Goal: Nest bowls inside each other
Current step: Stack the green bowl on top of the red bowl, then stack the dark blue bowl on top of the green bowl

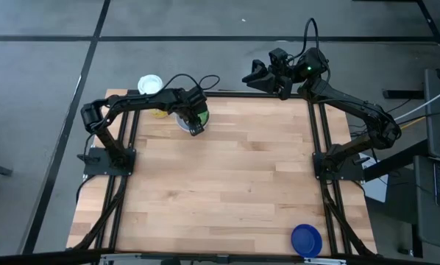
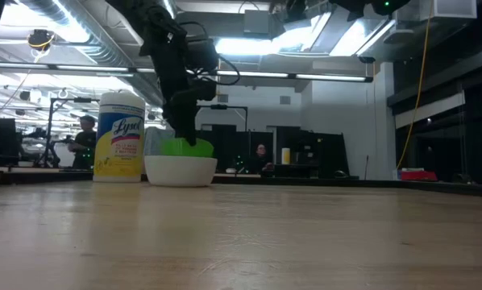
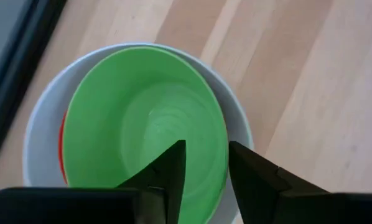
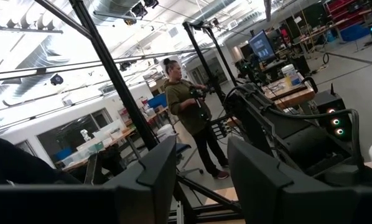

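Observation:
A green bowl [image 3: 130, 118] sits nested in a red bowl, of which only a sliver [image 3: 62, 149] shows. Both sit inside a white bowl [image 2: 180, 171] that rests on its base at the table's far left. My left gripper [image 3: 208, 158] hangs over this stack, pointing steeply down. It is open, with one finger inside the green bowl's rim and one outside, not touching it. A dark blue bowl [image 1: 306, 239] lies alone near the table's near right corner. My right gripper [image 1: 253, 76] is raised past the far edge, open and empty.
A canister with a white lid and yellow label [image 2: 120, 137] stands just left of the bowl stack, at the far left corner. The wide middle of the wooden table [image 1: 227, 177] is bare. A person [image 4: 186, 106] stands in the room beyond the far edge.

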Tool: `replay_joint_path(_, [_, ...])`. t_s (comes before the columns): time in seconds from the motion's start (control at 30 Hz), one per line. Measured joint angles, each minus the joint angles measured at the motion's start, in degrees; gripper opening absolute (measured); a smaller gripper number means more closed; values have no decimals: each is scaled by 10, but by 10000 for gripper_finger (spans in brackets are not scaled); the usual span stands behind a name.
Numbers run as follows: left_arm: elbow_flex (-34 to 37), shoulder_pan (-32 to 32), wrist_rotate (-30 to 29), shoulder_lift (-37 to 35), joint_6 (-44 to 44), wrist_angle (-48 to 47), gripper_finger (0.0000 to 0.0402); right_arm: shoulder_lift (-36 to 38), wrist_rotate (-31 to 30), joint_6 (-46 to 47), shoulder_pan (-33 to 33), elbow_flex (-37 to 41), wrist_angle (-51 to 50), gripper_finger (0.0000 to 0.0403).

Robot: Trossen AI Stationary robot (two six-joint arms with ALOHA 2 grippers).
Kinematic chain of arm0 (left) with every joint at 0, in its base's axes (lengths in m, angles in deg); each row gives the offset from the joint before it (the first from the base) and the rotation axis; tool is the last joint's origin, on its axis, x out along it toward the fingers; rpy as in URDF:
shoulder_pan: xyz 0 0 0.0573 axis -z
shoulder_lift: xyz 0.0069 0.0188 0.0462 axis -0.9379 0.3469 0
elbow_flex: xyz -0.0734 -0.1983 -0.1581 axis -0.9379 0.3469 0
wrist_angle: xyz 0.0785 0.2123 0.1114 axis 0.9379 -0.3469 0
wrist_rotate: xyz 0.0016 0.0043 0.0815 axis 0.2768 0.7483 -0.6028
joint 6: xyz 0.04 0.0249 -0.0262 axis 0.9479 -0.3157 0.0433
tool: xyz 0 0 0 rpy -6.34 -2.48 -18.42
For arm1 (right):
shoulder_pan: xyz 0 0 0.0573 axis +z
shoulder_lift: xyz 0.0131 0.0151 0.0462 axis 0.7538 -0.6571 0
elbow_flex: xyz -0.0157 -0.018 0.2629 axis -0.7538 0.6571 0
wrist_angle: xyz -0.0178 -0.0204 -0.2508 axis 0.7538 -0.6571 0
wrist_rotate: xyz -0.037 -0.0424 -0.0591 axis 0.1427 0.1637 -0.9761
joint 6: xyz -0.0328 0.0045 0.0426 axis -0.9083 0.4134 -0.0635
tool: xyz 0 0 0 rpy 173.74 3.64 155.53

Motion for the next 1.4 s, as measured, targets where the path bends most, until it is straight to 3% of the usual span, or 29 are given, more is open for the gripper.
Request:
replay_joint_path(0.13, [0,-5,-17,0,14,0,105,0,0,0,0,0,0,146])
replay_joint_path(0.37, [0,-12,-30,6,24,-15,14,0,0,0,0,0,0,158])
replay_joint_path(0.47, [0,-12,-18,6,29,-21,7,0,0,0,0,0,0,162])
replay_joint_path(0.77, [0,-6,25,19,29,-8,51,0,0,2,1,0,1,155])
replay_joint_path(1.1, [-2,-8,-1,18,38,-7,119,0,0,0,7,0,1,154])
replay_joint_path(1.27, [-3,-24,-46,6,76,-10,135,0,-1,0,10,0,7,169])
replay_joint_path(1.4, [-43,-58,10,-27,71,-27,138,0,-7,9,17,0,57,175])
